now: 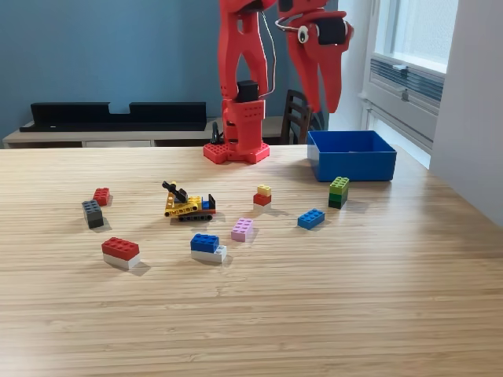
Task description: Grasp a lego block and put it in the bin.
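Shallow bright blue bin (pixel 351 166), open-topped; red pincer (pixel 327 98) hangs above it, fingers partly open, empty.

Below the claw (pixel 326 98), the bin (pixel 351 155) stands open-topped. Nearer the camera, the green block (pixel 339 192) crowds the bin's front wall.

Red arm (pixel 244 86); bright blue bin (pixel 350 155); pale striped wood table (pixel 314 314). Blocks: lilac (pixel 242 229), blue (pixel 311 218), green-on-black (pixel 339 192), yellow-on-red (pixel 262 195).

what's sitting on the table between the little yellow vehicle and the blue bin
In the exterior view, a yellow-on-red block stack lies between the yellow vehicle and the blue bin.
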Controlling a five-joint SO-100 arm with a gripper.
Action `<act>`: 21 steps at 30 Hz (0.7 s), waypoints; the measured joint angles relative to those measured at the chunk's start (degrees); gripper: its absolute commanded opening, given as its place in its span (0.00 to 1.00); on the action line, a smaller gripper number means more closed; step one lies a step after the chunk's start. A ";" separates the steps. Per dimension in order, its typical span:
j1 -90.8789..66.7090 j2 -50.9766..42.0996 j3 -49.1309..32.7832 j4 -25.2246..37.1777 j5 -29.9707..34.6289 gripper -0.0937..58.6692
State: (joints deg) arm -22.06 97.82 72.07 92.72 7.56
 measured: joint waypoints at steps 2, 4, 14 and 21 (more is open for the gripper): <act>2.81 0.00 0.00 0.00 -0.35 0.27; 4.48 0.00 0.00 0.00 -0.62 0.27; 9.93 0.00 0.00 0.00 -1.14 0.13; 13.01 0.00 0.00 0.00 -0.97 0.07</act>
State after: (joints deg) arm -9.05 97.82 72.07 92.72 6.59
